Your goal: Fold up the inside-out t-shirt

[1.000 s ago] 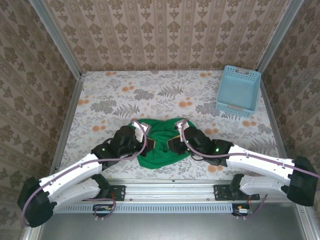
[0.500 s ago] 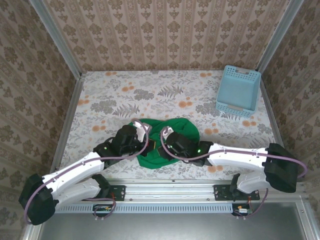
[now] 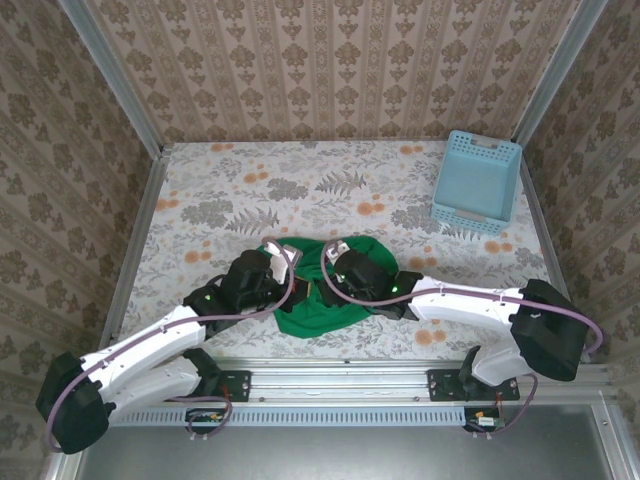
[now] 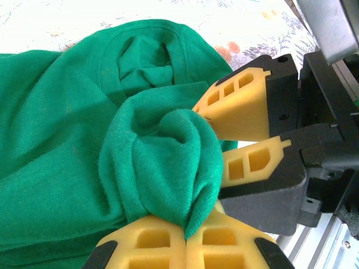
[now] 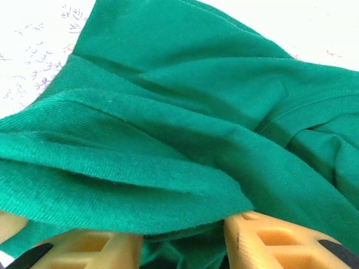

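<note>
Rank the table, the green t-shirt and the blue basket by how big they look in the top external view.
1. table, by far the largest.
2-3. t-shirt and basket look about alike. The bunched t-shirt is partly covered, so I won't rank them.

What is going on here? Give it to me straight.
Two robot arms are working on a green t-shirt that lies bunched on the table near their bases. The left gripper is shut on a wad of the cloth. The right gripper is open close beside it, with a fold between its fingers. The shirt is not folded yet. A blue basket sits at the far right.
</note>
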`<action>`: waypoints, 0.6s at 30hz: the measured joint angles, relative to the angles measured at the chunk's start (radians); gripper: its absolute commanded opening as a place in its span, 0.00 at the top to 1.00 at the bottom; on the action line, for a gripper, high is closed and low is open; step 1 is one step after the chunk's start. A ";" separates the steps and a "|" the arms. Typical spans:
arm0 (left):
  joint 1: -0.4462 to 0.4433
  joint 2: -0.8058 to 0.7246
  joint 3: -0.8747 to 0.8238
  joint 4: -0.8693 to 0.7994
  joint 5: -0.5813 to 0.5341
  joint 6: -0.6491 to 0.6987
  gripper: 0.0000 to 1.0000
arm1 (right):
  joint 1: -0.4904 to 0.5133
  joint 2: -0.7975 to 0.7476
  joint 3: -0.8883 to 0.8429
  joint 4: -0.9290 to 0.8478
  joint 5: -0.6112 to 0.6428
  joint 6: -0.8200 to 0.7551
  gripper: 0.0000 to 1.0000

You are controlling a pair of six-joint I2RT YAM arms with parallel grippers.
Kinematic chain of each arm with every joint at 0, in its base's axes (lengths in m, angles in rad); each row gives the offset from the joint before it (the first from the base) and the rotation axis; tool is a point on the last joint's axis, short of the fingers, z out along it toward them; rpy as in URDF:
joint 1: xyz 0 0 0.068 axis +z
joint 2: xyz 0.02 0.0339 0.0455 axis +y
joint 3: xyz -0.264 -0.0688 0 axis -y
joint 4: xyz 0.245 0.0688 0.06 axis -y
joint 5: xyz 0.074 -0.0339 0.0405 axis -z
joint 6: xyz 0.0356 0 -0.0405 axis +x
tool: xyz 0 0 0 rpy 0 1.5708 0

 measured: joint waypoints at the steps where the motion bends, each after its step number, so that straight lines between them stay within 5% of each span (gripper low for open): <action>1: 0.000 0.000 0.000 0.000 0.000 0.000 1.00 | 0.000 0.003 0.000 0.006 -0.001 0.000 0.58; 10: 0.006 0.000 0.000 -0.006 -0.013 0.000 1.00 | 0.007 0.051 0.002 0.019 -0.013 0.021 0.93; 18: 0.074 0.000 0.000 -0.024 -0.035 0.005 1.00 | 0.005 -0.173 -0.066 0.021 -0.080 0.062 1.00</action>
